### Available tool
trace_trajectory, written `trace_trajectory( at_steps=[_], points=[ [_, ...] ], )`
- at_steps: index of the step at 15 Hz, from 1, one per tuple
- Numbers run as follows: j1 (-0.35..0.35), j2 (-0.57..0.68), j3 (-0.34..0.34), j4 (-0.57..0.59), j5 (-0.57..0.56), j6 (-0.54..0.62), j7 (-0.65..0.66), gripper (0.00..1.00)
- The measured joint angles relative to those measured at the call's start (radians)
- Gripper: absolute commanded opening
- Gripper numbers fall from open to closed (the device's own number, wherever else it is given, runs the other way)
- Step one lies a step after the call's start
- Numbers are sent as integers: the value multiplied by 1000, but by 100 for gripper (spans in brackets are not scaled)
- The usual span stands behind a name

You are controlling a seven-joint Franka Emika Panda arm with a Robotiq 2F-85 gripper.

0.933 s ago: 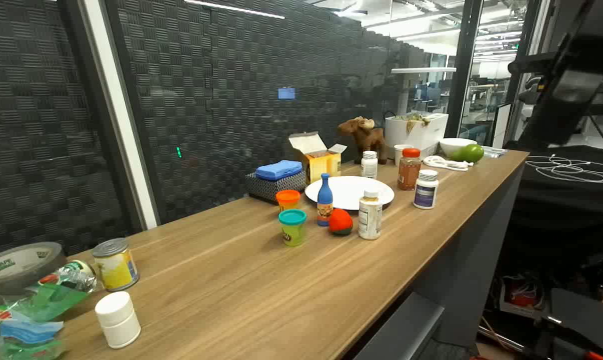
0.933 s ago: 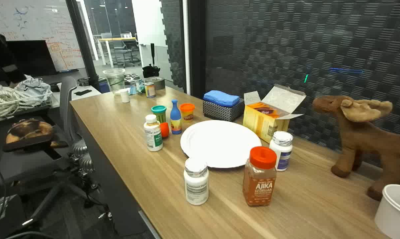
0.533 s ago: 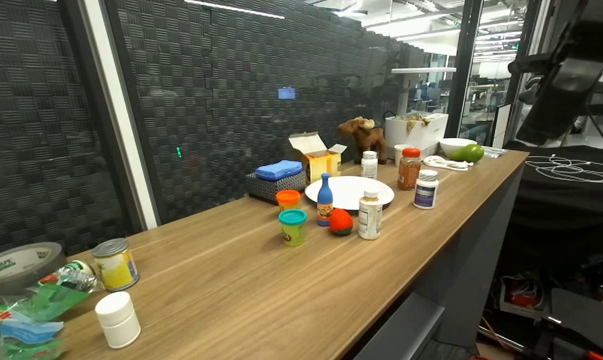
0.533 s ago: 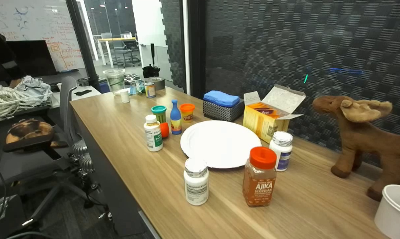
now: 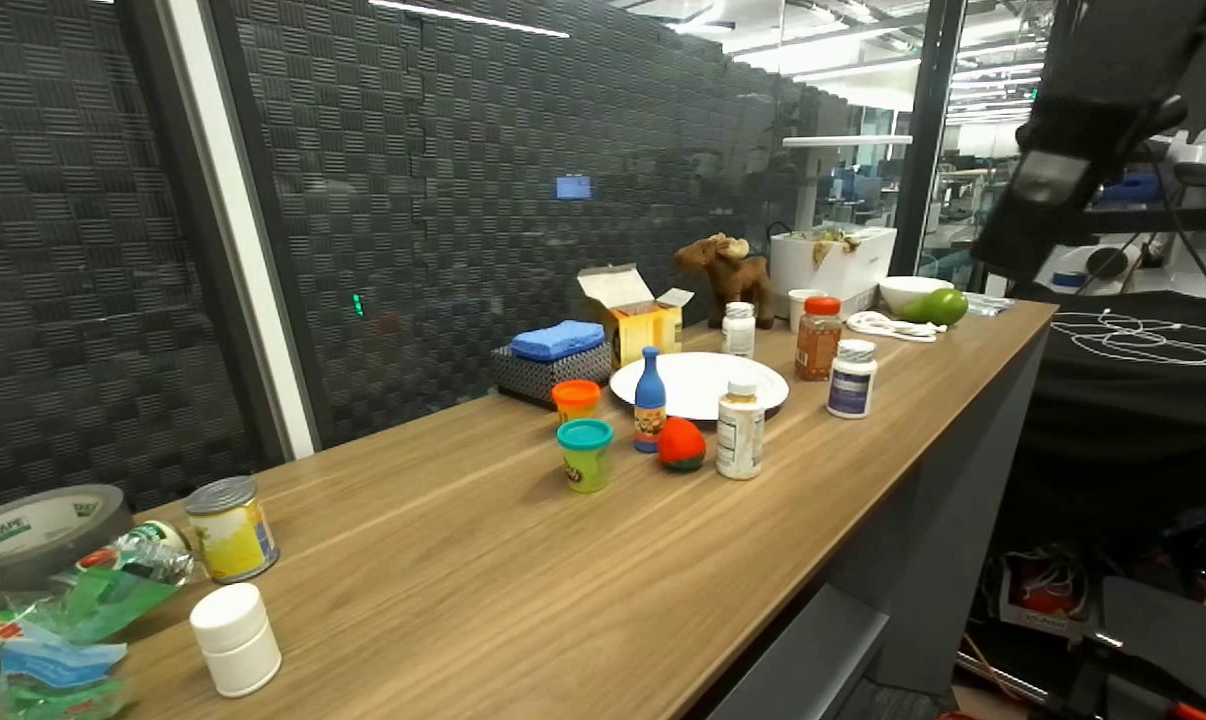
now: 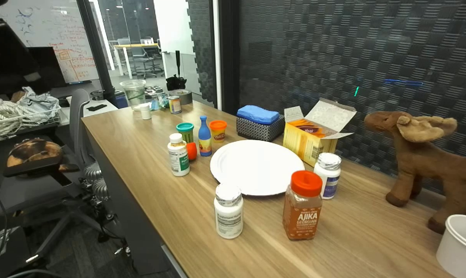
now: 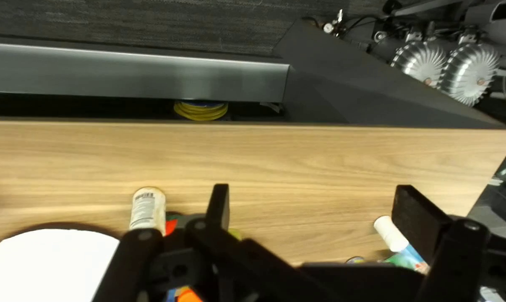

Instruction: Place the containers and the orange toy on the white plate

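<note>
The round white plate (image 6: 256, 166) lies on the wooden table (image 5: 483, 590). Beside it, in both exterior views, sits the orange toy (image 5: 681, 445), red-orange and rounded. Close to the toy are a green cup with a teal lid (image 5: 585, 456) and a white bottle with a pale label (image 5: 740, 432). A white bottle with a bluish label (image 5: 851, 380) and another white bottle (image 5: 739, 332) stand near the plate. In the wrist view my gripper (image 7: 312, 188) is open above the table, its fingers wide apart with nothing between them; its left finger hides most of the cup and toy.
A blue bottle (image 5: 649, 400), an orange-lidded tub (image 5: 576, 400), a red-capped jar (image 6: 303, 208) and an open yellow box (image 6: 310, 139) surround the plate. A plain white jar (image 5: 235, 640) and a can (image 5: 231, 530) stand farther off. The table's edge (image 7: 253, 124) crosses the wrist view.
The arm has swung toward the table: leftward in one of the exterior views, slightly rightward in the opposite one. The objects on the table have stayed put.
</note>
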State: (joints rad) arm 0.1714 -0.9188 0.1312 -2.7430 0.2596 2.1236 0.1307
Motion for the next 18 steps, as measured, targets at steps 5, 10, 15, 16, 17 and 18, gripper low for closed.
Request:
trace_trajectory(
  at_steps=[5, 10, 15, 16, 17, 18],
  points=[
    [-107, 224, -3, 129, -79, 150, 1, 100],
    [-142, 529, -2, 365, -112, 162, 25, 100],
    [-146, 831, 7, 638, -236, 155, 119, 100],
    [-144, 884, 7, 689, -262, 147, 134, 100],
    [-140, 934, 6, 737, -284, 136, 144, 100],
    [-134, 981, 5, 783, -301, 126, 151, 100]
  ],
)
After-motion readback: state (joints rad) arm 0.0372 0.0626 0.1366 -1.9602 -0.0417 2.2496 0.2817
